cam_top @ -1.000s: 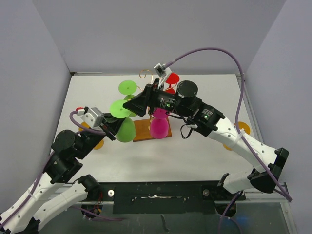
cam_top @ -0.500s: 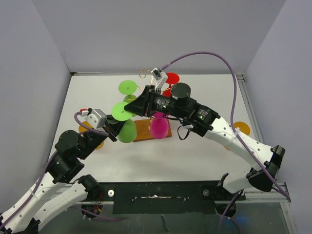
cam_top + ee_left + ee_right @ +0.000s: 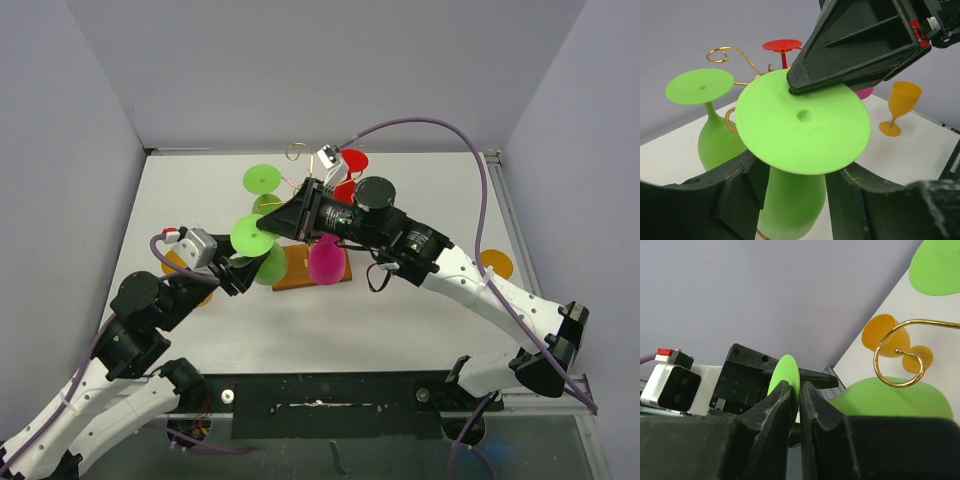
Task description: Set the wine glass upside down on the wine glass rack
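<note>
Beside rack (image 3: 300, 270), left jaws were opening around inverted glass's stem; right jaws pinched its foot rim, likely steadying it for hanging.

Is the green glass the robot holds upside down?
Upside down: the green glass has its foot facing up, bowl hanging below as the left gripper opens, and the right gripper pinches the foot's rim.

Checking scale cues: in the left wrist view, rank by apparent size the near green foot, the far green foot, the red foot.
1. near green foot
2. far green foot
3. red foot
Nearness to the camera inflates the first, so true sizes are unsure.
</note>
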`<action>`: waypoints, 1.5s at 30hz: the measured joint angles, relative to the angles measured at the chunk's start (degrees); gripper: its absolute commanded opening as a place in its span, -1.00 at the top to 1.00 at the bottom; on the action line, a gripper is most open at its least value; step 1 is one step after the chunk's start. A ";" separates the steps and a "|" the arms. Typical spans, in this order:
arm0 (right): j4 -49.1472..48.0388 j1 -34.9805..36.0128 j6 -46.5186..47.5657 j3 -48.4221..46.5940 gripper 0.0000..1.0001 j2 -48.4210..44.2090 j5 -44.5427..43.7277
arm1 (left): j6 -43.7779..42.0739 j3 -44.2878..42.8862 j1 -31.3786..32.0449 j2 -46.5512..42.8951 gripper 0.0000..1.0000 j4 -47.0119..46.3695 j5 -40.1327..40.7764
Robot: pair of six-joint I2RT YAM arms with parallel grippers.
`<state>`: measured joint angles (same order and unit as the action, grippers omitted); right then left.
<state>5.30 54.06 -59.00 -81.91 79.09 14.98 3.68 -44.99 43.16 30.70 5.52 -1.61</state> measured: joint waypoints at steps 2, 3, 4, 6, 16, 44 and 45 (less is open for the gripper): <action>-0.44 0.00 -1.18 0.55 1.00 -0.37 -0.22 | 0.11 0.00 -0.02 -0.15 0.02 0.70 -0.02; -0.59 0.00 -1.62 0.79 1.00 -0.52 -0.42 | 0.17 0.00 -0.02 -0.31 0.01 1.22 -0.02; -0.61 0.00 -1.99 1.03 1.00 -0.74 -0.68 | 0.22 0.02 -0.02 -0.52 0.00 1.73 0.00; -0.59 -0.02 -2.56 1.44 1.00 -1.11 -1.29 | 0.22 0.00 -0.02 -1.05 -0.01 2.58 0.07; -1.25 -3.08 -6.08 4.81 1.00 -3.04 -3.91 | 0.13 0.55 -0.02 -5.75 0.06 3.93 4.15; -2.56 -9.03 -9.07 5.09 1.00 0.37 -5.86 | 1.62 5.14 -0.02 -8.87 0.06 3.30 22.21; -2.62 -9.11 -9.16 4.87 1.00 0.98 -5.60 | 1.62 5.14 -0.02 -8.87 0.06 3.28 22.34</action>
<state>2.68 44.95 -68.16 -77.03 80.07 9.39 5.30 -39.86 43.13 21.82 8.80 20.73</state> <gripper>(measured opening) 0.039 0.472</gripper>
